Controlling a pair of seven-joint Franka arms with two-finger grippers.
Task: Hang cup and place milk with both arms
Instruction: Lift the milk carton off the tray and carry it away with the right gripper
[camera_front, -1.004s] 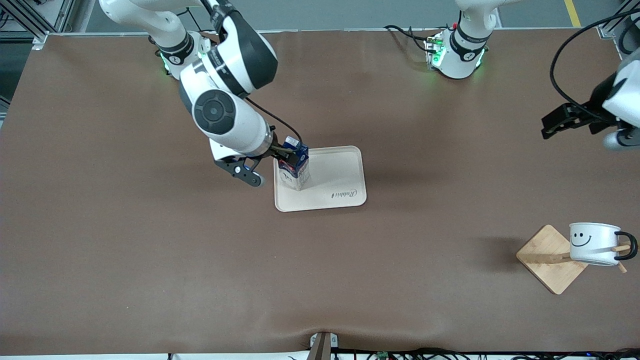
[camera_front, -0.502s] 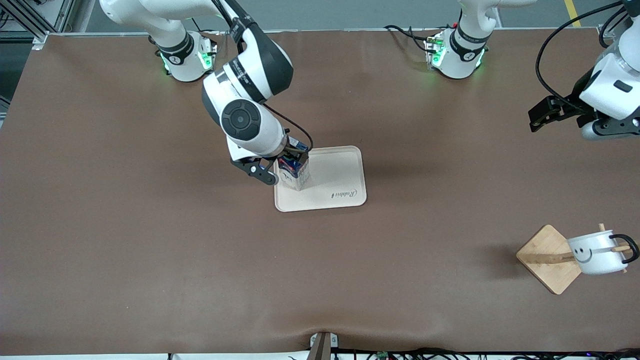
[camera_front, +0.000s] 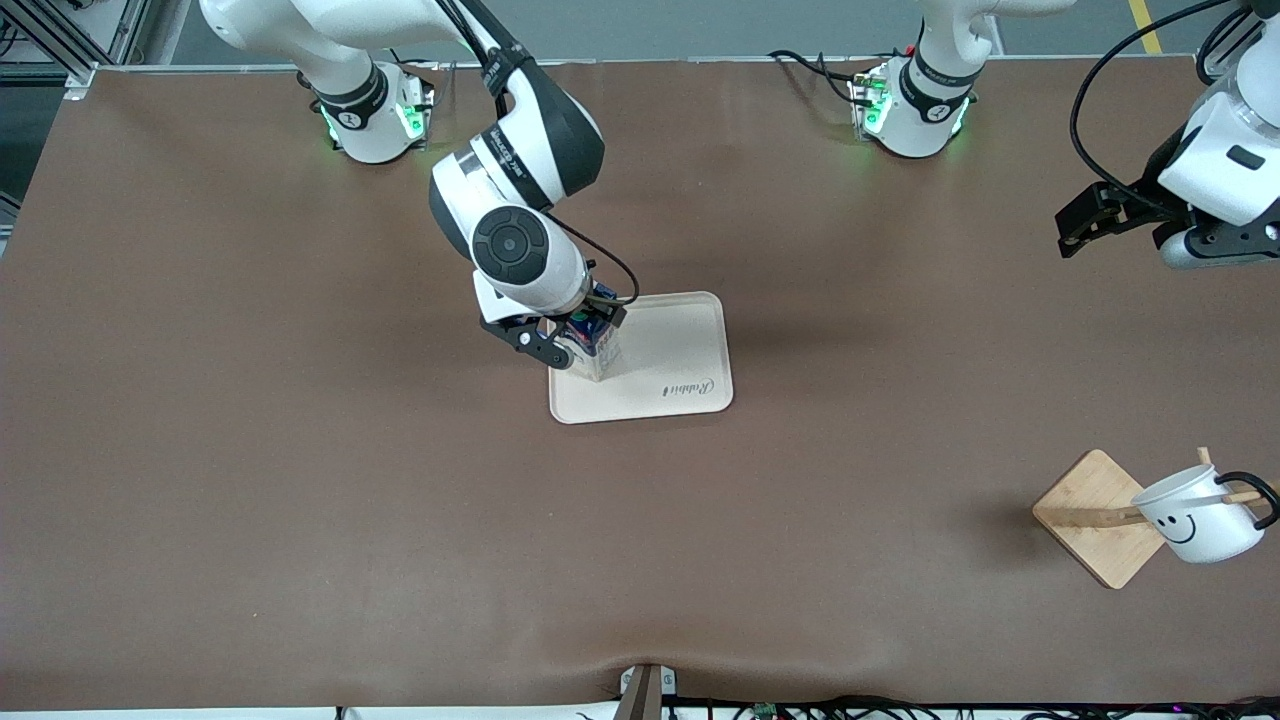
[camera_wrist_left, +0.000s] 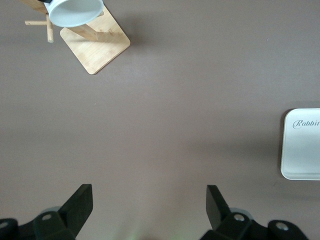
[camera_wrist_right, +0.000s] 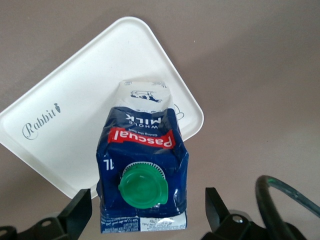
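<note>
Hanging tilted by its black loop handle on a wooden peg stand (camera_front: 1100, 518), the small white smiley mug (camera_front: 1195, 524) sits nearest, the dark-blue green-capped milk carton (camera_front: 595, 350) stands upright on the cream tray (camera_front: 680, 365) between the right gripper's (camera_front: 570, 335) spread fingers, and the left gripper (camera_front: 1075, 228), fingers apart and empty, hovers over bare table.

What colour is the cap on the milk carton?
Green: the round cap on the milk shows best in the right wrist view.

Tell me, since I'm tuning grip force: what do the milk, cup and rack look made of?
The milk: glossy printed carton board with creased edges, plastic-looking green cap. The cup: smooth white, likely glazed ceramic, plain white rim. The rack: pale matte wood, perhaps bamboo, with visible grain.
</note>
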